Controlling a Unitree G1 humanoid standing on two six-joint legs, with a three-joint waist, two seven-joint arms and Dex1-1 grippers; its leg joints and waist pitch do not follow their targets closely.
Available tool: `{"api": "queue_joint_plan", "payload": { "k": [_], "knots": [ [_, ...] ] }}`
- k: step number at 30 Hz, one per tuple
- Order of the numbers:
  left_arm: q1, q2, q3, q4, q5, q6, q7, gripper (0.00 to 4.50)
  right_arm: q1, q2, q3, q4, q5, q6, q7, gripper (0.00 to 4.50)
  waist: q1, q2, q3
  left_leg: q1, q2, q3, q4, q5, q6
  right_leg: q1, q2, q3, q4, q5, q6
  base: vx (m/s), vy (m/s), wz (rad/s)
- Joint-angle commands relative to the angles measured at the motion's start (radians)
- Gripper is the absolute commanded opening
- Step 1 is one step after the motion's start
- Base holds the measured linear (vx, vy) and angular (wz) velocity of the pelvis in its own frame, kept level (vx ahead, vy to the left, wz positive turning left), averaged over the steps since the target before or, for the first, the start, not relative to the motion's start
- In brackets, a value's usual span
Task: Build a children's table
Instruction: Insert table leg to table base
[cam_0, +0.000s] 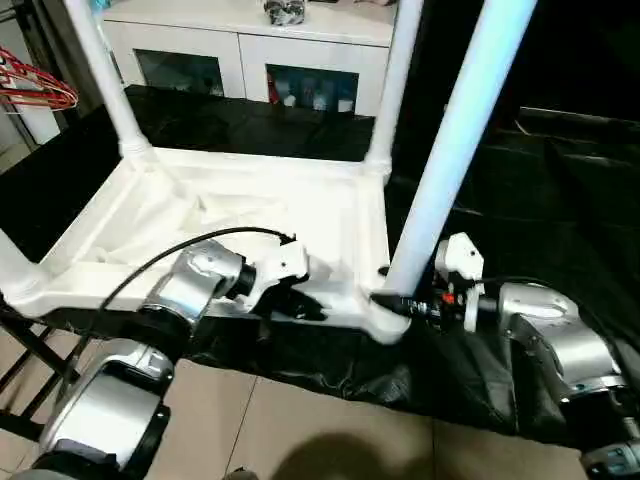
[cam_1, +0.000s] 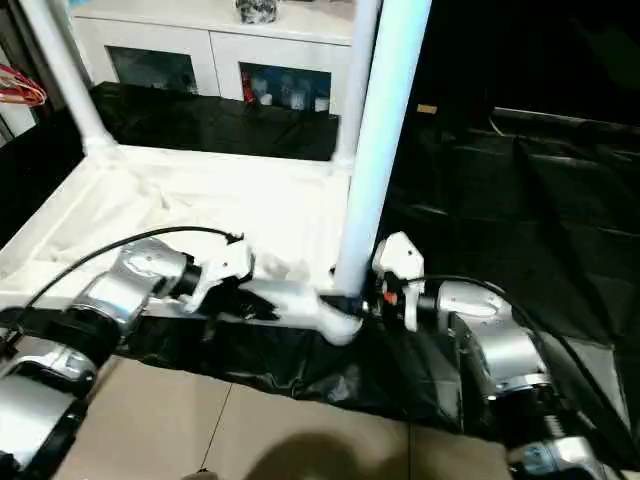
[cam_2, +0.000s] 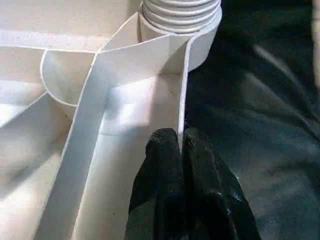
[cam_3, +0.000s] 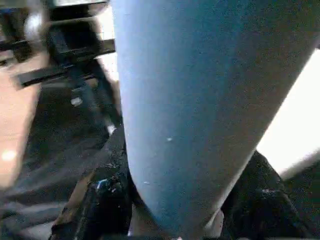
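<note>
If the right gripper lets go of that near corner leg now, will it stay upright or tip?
Probably stays: the leg stands upright in the tabletop's corner socket, like the far legs. It may wobble; seating depth isn't visible. The right gripper grips its base.

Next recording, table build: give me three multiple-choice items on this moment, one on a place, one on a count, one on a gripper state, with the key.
1. Where does the left gripper grip the table top?
A. at its near rim wall
B. at its far rim
C. at a far leg

2. How many legs stand in the top's corner sockets?
A. one
B. two
C. four

3. How is the right gripper?
A. open and apart from all parts
B. shut on the near right leg
C. shut on a black cable

Key: 1 A, the left wrist view shows its fingers pinching the thin rim wall near the corner socket. 2 C, a leg rises from each corner. 3 B, its fingers flank the leg's base.
</note>
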Motion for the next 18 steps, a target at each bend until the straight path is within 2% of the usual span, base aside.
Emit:
{"api": "queue_joint_plan", "payload": {
  "k": [1, 3, 5, 8, 9, 10, 12, 13, 14, 15, 16, 17, 18],
  "knots": [
    [-0.043, -0.020, 0.076, -0.082, -0.044, 0.046, 0.112, 0.00, 0.002, 0.047, 0.035, 0.139, -0.071, 0.045, -0.130, 1.88, 0.002, 0.002, -0.051, -0.001, -0.005, -0.001, -0.075, -0.350, -0.001, 0.044, -0.044, 0.023, -0.094, -0.498, -0.128, 0.000, 0.000, 0.00],
    [-0.041, -0.022, 0.075, -0.090, -0.043, 0.057, 0.122, 0.00, -0.006, 0.054, 0.030, 0.156, -0.079, 0.048, -0.154, 1.88, -0.007, 0.003, -0.053, -0.003, -0.005, -0.002, -0.075, -0.341, -0.003, 0.046, -0.043, 0.022, -0.091, -0.474, -0.137, 0.000, 0.000, 0.00],
    [-0.042, -0.046, 0.081, -0.123, -0.029, 0.112, 0.198, 0.00, -0.052, 0.094, 0.014, 0.243, -0.103, 0.055, -0.267, 1.88, -0.010, 0.008, -0.055, -0.002, -0.004, 0.000, -0.074, -0.334, -0.001, 0.045, -0.043, 0.025, -0.086, -0.430, -0.154, 0.000, 0.000, 0.00],
    [-0.043, -0.089, 0.091, -0.166, 0.001, 0.192, 0.321, 0.00, -0.107, 0.150, -0.008, 0.341, -0.119, 0.069, -0.393, 1.88, -0.015, 0.012, -0.058, -0.003, -0.003, 0.002, -0.071, -0.294, -0.007, 0.048, -0.040, 0.026, -0.075, -0.325, -0.193, 0.000, 0.000, 0.00],
    [-0.026, -0.134, 0.088, -0.226, 0.006, 0.252, 0.371, 0.00, -0.144, 0.196, -0.031, 0.393, -0.109, 0.093, -0.451, 1.88, -0.016, 0.011, -0.059, -0.007, -0.004, 0.002, -0.070, -0.277, -0.005, 0.052, -0.037, 0.026, -0.071, -0.283, -0.204, 0.000, 0.000, 0.00],
    [-0.026, -0.134, 0.088, -0.226, 0.006, 0.252, 0.371, 0.00, -0.144, 0.196, -0.031, 0.393, -0.109, 0.093, -0.451, 1.88, -0.015, 0.014, -0.061, -0.007, -0.001, 0.002, -0.069, -0.264, -0.003, 0.053, -0.040, 0.027, -0.066, -0.249, -0.219, 0.000, 0.000, 0.00],
    [-0.010, -0.159, 0.077, -0.269, 0.005, 0.276, 0.374, 0.00, -0.166, 0.219, -0.031, 0.420, -0.114, 0.096, -0.473, 1.88, -0.016, 0.009, -0.063, -0.011, -0.004, 0.004, -0.066, -0.239, 0.007, 0.057, -0.038, 0.027, -0.060, -0.204, -0.227, 0.000, 0.000, 0.00],
    [-0.004, -0.164, 0.070, -0.279, 0.007, 0.277, 0.375, 0.00, -0.173, 0.226, -0.027, 0.429, -0.118, 0.094, -0.474, 1.88, -0.016, 0.003, -0.062, -0.012, -0.006, 0.007, -0.066, -0.227, 0.016, 0.059, -0.035, 0.026, -0.063, -0.187, -0.225, 0.000, 0.000, 0.00],
    [-0.001, -0.166, 0.064, -0.281, 0.008, 0.273, 0.376, 0.00, -0.179, 0.232, -0.022, 0.435, -0.121, 0.091, -0.473, 1.88, -0.015, 0.002, -0.064, -0.010, -0.006, 0.007, -0.064, -0.218, 0.019, 0.058, -0.035, 0.027, -0.059, -0.170, -0.229, 0.000, 0.000, 0.00],
    [0.002, -0.166, 0.058, -0.284, 0.006, 0.276, 0.381, 0.00, -0.186, 0.237, -0.020, 0.446, -0.124, 0.085, -0.475, 1.88, -0.017, 0.007, -0.063, -0.011, -0.006, 0.007, -0.065, -0.211, 0.025, 0.058, -0.034, 0.027, -0.059, -0.156, -0.232, 0.000, 0.000, 0.00],
    [0.005, -0.164, 0.052, -0.291, 0.007, 0.282, 0.388, 0.00, -0.195, 0.243, -0.017, 0.461, -0.129, 0.078, -0.478, 1.88, -0.018, 0.004, -0.062, -0.010, -0.005, 0.008, -0.064, -0.220, 0.027, 0.058, -0.036, 0.028, -0.058, -0.159, -0.236, 0.000, 0.000, 0.00],
    [0.007, -0.160, 0.047, -0.295, 0.009, 0.284, 0.391, 0.00, -0.200, 0.247, -0.015, 0.468, -0.131, 0.072, -0.474, 1.88, -0.018, 0.005, -0.061, -0.010, -0.005, 0.008, -0.065, -0.228, 0.027, 0.058, -0.037, 0.027, -0.061, -0.174, -0.236, 0.000, 0.000, 0.00],
    [0.009, -0.155, 0.046, -0.297, 0.008, 0.286, 0.392, 0.00, -0.204, 0.250, -0.009, 0.469, -0.135, 0.067, -0.469, 1.88, -0.019, 0.003, -0.058, -0.009, -0.006, 0.009, -0.066, -0.247, 0.027, 0.057, -0.037, 0.028, -0.065, -0.214, -0.227, 0.000, 0.000, 0.00]
  ]
}}
